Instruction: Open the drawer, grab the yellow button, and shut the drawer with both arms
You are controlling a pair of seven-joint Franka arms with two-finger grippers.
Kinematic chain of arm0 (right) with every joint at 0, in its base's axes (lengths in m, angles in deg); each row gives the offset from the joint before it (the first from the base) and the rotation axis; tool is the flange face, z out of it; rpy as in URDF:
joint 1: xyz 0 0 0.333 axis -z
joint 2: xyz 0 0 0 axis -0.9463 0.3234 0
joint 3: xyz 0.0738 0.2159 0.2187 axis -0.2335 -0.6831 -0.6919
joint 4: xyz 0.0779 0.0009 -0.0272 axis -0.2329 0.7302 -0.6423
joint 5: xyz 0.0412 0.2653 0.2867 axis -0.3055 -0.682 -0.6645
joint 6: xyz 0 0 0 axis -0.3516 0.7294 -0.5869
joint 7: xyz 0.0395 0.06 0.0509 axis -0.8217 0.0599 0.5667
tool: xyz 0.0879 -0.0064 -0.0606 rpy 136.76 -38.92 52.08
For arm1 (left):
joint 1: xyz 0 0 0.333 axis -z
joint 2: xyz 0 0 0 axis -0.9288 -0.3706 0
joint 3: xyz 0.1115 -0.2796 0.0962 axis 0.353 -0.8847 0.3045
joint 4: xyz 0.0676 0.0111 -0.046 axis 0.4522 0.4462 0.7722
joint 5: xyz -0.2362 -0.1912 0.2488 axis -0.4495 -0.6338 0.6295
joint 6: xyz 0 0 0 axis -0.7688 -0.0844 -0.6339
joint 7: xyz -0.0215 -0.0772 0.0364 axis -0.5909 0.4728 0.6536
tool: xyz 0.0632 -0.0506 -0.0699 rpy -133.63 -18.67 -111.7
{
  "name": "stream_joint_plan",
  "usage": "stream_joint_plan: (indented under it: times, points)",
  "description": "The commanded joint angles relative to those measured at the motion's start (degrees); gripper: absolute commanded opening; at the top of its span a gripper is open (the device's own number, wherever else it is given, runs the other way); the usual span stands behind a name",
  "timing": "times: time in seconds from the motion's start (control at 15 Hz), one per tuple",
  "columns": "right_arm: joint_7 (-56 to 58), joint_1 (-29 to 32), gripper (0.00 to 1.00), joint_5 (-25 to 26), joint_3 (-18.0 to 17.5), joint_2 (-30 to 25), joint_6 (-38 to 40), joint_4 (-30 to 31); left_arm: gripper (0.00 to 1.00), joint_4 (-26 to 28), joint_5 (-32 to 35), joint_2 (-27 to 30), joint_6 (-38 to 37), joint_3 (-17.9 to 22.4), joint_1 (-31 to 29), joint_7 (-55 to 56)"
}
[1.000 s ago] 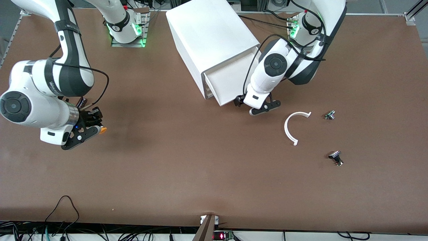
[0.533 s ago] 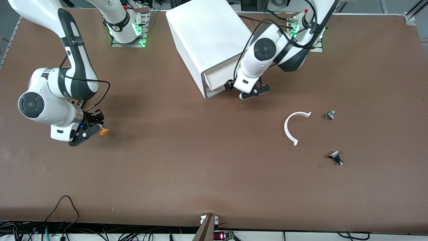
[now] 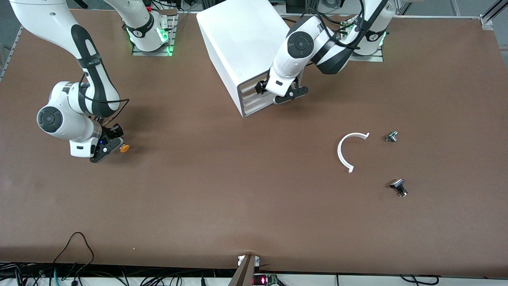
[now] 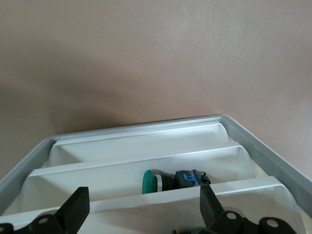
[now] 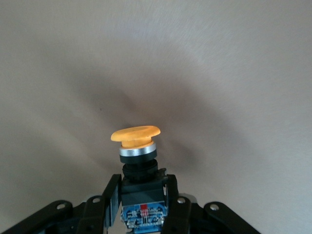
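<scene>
Low over the table [image 3: 222,190], right end effector [image 3: 112,145] clamping button [image 3: 124,148], orange cap outward, left end effector [image 3: 278,93] open at drawer [image 3: 254,89].

Robotics lab (two bench-mounted arms [image 3: 79,79]).

The brown table [image 3: 238,190] carried the white cabinet [image 3: 246,47] at about twelve o'clock. Toward three o'clock lay a white curved strip [image 3: 344,153], with two small black-and-silver parts [image 3: 391,136] [image 3: 398,187] beside it, well apart from the cabinet.
</scene>
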Motion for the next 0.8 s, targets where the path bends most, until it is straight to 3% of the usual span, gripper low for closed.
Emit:
stream_joint_plan:
  times: [0.0,0.13,0.2,0.27,0.33,0.47,0.73]
  points:
    - [3.8,1.8,0.18,0.3,-0.9,0.6,-4.0,2.0,1.00,2.2,-2.3,1.7,-0.5,-2.8,0.2,0.9]
    - [6.0,3.2,0.27,0.3,-0.9,1.6,-5.5,1.8,1.00,2.2,-2.3,1.7,-0.5,-2.7,-0.3,0.4]
    - [6.0,3.8,0.42,0.3,-1.0,1.7,-5.6,1.6,1.00,2.1,-2.2,1.6,-0.4,-2.4,-1.0,0.0]
    - [6.0,4.0,0.76,0.2,-1.0,1.6,-5.5,1.5,1.00,1.9,-2.0,1.6,-0.3,-2.2,-2.9,-0.1]
    - [5.5,4.0,1.00,0.2,-1.0,1.2,-5.3,1.1,1.00,1.8,-1.4,1.5,0.1,-2.1,-4.5,-0.2]
    - [5.7,4.0,1.00,0.2,-1.0,0.5,-4.9,-0.4,1.00,1.5,-1.3,1.5,0.3,-1.1,-7.3,-4.0]
    - [5.6,4.0,1.00,-0.4,-1.2,-2.2,1.3,-5.2,1.00,-1.0,-1.2,3.0,-0.6,7.1,-10.1,-18.2]
